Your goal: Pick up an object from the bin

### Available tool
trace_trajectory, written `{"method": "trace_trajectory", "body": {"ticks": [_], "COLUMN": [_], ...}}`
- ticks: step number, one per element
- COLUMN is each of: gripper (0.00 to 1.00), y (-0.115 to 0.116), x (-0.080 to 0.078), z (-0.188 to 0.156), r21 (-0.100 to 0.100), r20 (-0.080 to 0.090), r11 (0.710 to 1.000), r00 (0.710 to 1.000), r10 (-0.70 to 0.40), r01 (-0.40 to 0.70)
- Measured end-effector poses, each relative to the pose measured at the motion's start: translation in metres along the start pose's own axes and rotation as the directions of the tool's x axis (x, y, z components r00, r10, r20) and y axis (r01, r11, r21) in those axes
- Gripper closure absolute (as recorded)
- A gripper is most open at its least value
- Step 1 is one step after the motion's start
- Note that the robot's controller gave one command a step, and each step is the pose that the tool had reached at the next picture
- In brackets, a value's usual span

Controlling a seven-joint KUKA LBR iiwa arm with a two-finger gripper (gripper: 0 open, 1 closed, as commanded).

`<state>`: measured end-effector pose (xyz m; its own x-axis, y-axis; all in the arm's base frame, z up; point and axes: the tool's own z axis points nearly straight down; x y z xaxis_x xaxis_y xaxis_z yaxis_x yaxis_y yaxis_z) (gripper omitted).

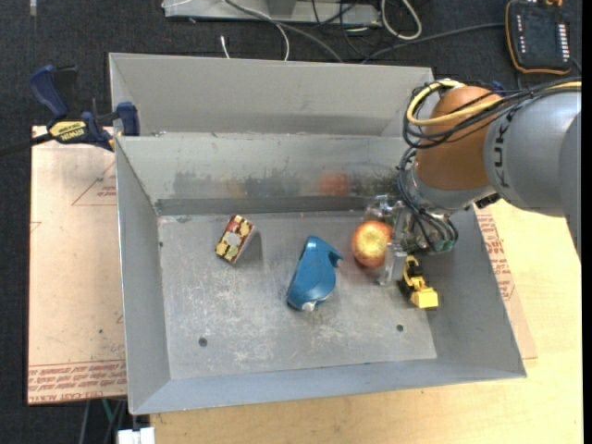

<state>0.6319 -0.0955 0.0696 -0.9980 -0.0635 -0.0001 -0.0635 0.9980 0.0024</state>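
Gripper (393,252) right of centre, can't tell if open or closed, just beside red-yellow ball (371,244). Probably light, smooth, rolly; grab across middle.

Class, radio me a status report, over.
Gripper low, right side of bin. Red-yellow ball right beside it, grasp unconfirmed. Yellow toy close by.

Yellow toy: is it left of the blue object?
No, the yellow toy lies right of the blue object, beyond the red-yellow ball.
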Motion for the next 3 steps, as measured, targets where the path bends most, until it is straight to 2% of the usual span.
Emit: {"method": "trace_trajectory", "body": {"ticks": [1, 2, 3], "gripper": [0.0, 0.0, 0.0], "y": [0.007, 0.028, 0.027], "x": [-0.003, 0.023, -0.004], "z": [-0.051, -0.029, 0.0], "r21": [0.003, -0.001, 0.003], "r20": [0.015, -0.003, 0.016], "r11": [0.994, 0.973, 0.998], "r00": [0.994, 0.973, 0.997], "r10": [0.107, 0.233, 0.07], "r01": [-0.107, -0.233, -0.07]}}
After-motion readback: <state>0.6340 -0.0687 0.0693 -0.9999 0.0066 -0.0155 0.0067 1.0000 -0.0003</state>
